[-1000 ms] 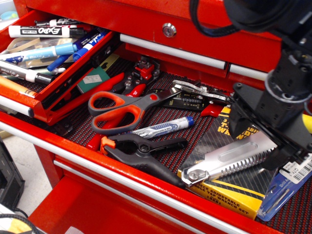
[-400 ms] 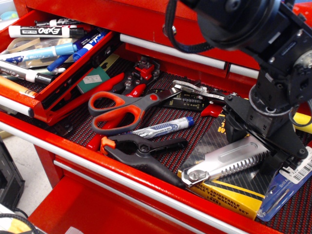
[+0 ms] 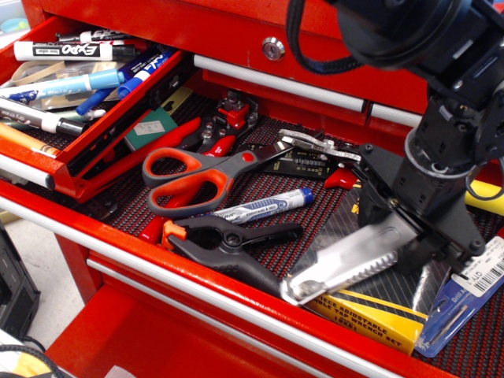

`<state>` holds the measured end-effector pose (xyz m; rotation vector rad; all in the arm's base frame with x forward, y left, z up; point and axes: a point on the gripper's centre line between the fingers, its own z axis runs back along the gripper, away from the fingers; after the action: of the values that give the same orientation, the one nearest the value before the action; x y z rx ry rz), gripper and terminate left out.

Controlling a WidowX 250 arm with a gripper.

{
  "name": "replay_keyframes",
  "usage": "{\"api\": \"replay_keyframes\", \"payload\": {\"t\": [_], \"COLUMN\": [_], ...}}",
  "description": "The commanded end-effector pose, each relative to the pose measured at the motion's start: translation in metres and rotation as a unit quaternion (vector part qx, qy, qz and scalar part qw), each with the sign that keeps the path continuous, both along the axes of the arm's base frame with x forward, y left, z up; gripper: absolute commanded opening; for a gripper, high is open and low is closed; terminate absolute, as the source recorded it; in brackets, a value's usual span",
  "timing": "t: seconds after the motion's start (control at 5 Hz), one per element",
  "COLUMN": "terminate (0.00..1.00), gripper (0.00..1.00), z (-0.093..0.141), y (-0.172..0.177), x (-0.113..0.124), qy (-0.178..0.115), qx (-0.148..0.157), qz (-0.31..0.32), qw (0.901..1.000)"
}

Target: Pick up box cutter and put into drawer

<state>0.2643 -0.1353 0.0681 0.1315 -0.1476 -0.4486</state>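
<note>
The silver-grey box cutter (image 3: 354,264) with a serrated edge lies slanted over the right part of the wide drawer, its knob end pointing down-left toward the front rim. My gripper (image 3: 413,228) is shut on its upper right end, black fingers on both sides of the body. The cutter looks raised off the yellow package (image 3: 378,315) beneath it. The narrow red drawer (image 3: 126,118) stands open at the upper left, far from the gripper, and holds several markers (image 3: 71,51).
The wide red drawer with a woven mat (image 3: 260,177) holds orange-handled scissors (image 3: 205,177), a black spring clamp (image 3: 228,240), a blue-capped marker (image 3: 264,206), pliers and red tools at the back (image 3: 228,118). Its front rim (image 3: 157,260) runs below the cutter. A blue package (image 3: 465,299) lies at right.
My gripper has come down and left and closed on the cutter's right end. The cutter has swung, and its knob end has moved down-left toward the front rim.
</note>
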Motion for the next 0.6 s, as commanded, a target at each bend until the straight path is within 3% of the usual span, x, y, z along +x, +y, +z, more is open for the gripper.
{"api": "replay_keyframes", "payload": {"t": [0.0,0.4], "terminate": [0.00,0.00], "gripper": [0.00,0.00], "z": [0.050,0.110], "y": [0.027,0.094], "x": [-0.002,0.001], "qy": [0.025,0.084], "qx": [0.055,0.134], "qz": [-0.096,-0.148], "qw": [0.9936,0.9764]}}
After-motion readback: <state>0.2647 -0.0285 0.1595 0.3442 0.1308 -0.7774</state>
